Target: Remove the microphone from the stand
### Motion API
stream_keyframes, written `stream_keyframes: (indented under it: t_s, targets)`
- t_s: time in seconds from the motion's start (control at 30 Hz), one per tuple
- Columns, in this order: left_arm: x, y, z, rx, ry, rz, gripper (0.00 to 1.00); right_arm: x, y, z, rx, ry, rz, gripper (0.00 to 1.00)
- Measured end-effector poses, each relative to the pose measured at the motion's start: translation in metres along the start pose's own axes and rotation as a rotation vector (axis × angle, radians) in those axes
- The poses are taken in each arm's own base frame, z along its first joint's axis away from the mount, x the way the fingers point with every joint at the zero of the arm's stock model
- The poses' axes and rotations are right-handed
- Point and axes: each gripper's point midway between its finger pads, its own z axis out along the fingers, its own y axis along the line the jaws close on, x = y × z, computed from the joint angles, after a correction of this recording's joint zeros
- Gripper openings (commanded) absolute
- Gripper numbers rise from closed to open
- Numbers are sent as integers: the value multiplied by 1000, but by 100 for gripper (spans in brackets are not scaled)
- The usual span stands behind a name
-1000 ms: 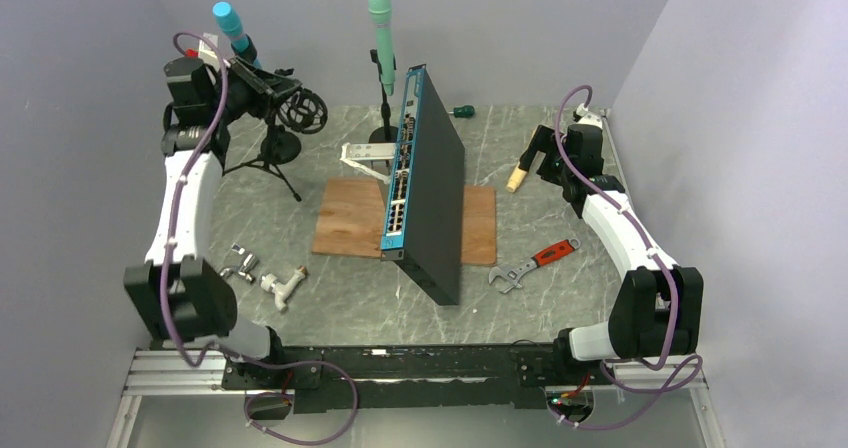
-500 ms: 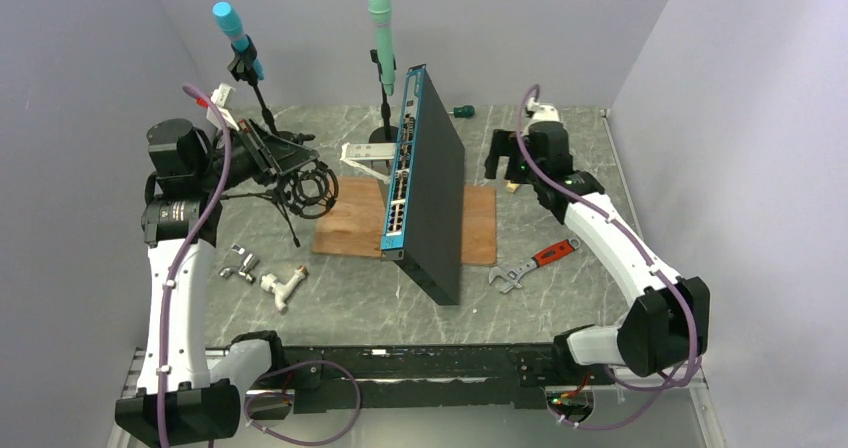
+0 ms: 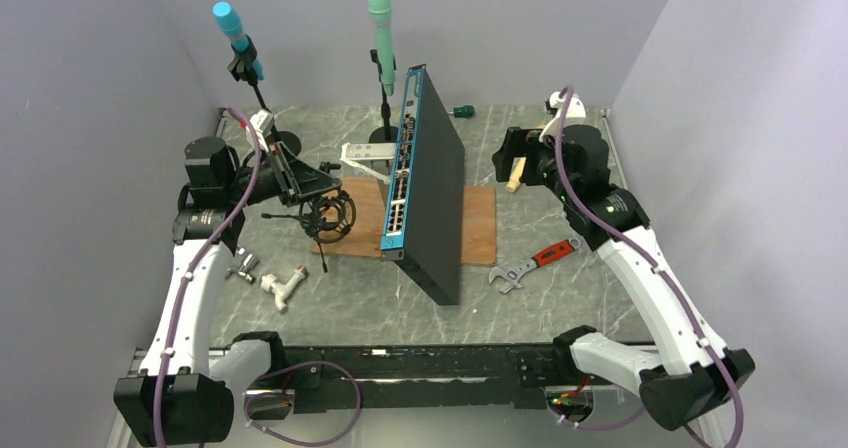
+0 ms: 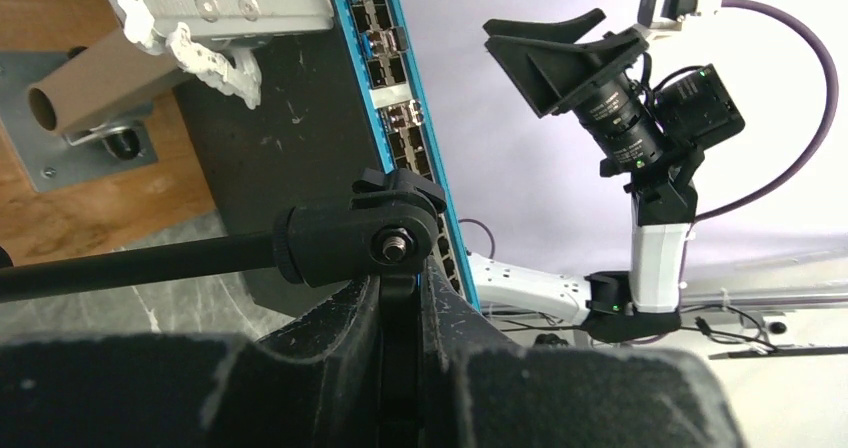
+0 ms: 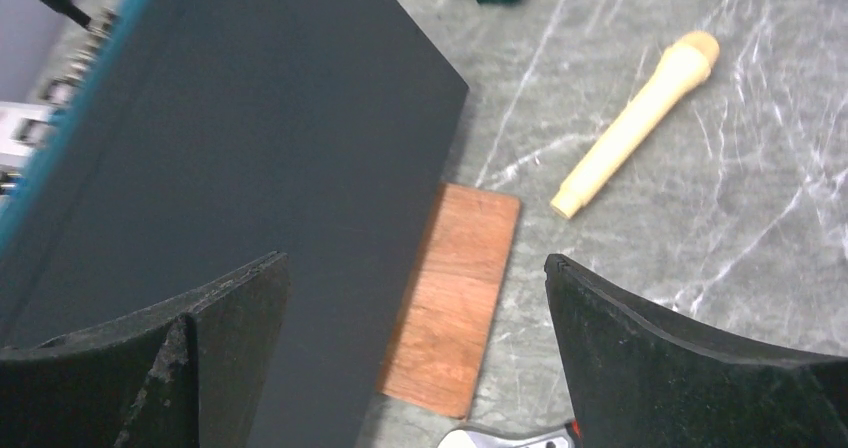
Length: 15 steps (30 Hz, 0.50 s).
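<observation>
A blue microphone (image 3: 228,20) sits in a clip on a black stand (image 3: 262,103) at the back left. A green microphone (image 3: 380,18) stands upright on a second stand behind the switch. A cream microphone (image 5: 635,120) lies loose on the table at the back right. My left gripper (image 3: 308,180) is shut on the black swivel joint (image 4: 372,240) of a small tripod stand with an empty shock-mount ring (image 3: 329,214), and holds it tilted above the wood board. My right gripper (image 3: 507,156) is open and empty in the air, above and to the near left of the cream microphone.
A black network switch with a blue face (image 3: 432,193) stands on edge on a wood board (image 3: 345,218) in the middle. A red-handled wrench (image 3: 535,261), pipe fittings (image 3: 278,286), a green-handled screwdriver (image 3: 462,111) and a metal bracket (image 3: 362,156) lie around it.
My left arm has carried the shock-mount tripod stand from the back left toward the table's middle. My right arm has risen and swung away from the cream microphone.
</observation>
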Motion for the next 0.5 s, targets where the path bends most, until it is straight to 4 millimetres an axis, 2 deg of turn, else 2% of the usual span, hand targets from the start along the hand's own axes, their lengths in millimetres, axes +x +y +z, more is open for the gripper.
stream_keyframes:
  t_s: [0.1,0.2,0.27,0.33,0.5]
  targets:
    - [2,0,2,29,10,-16,18,-16,9,-15,-43,-50,3,100]
    - [2,-2,3,71,16,-21,24,-19,15,-17,-66,-55,1,100]
    - [2,2,6,83,19,-19,33,-15,18,-15,-78,-41,-1,100]
    - [0,9,9,79,25,-20,48,-13,20,-13,-85,-31,-4,100]
    - [2,27,11,26,37,-22,66,-9,22,-12,-93,-21,-7,100]
